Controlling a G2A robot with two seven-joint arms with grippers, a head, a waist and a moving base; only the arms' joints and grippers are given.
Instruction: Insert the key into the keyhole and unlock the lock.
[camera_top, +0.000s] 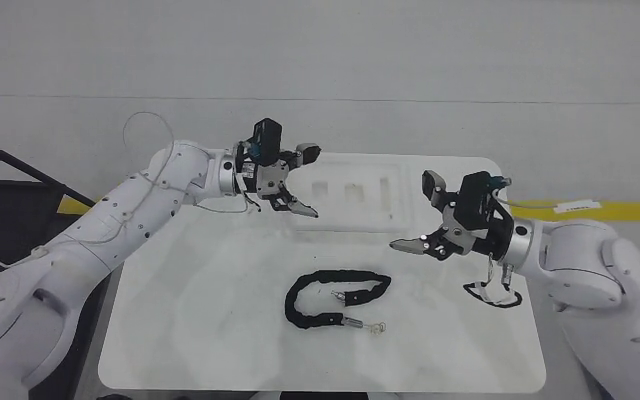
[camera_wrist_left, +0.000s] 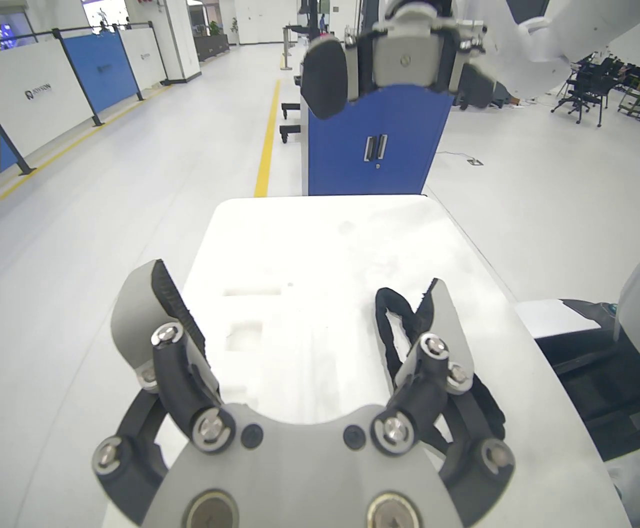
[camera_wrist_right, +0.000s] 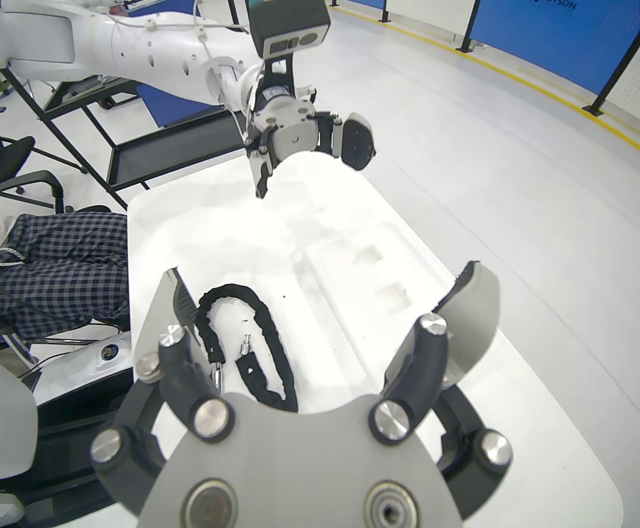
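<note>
Black fabric-sleeved chain lock (camera_top: 292, 303) lies in a loose open loop on the white rectangular table (camera_top: 190, 330), about mid-table and toward the robot's side. The loop is not closed. Its two ends sit near each other inside the curve, each showing a bare metal tip. Small silver key (camera_top: 372, 326) lies flat on the table just beside the chain's nearer end; cannot tell whether it touches that end. Nothing grips chain or key.

Left gripper (camera_top: 309, 182) hangs in the air over the far left part of the table. Fingers are spread wide apart with nothing between them. Its wrist view looks along the table, with the chain showing past one finger.

Right gripper (camera_top: 415, 213) hangs over the right side of the table. Fingers are likewise wide apart and hold nothing. It is well apart from the left gripper. The chain lies below and between the two, closer to the robot.

White panel with shallow rectangular recesses (camera_top: 355, 190) sits along the table's far edge, between the two grippers.
</note>
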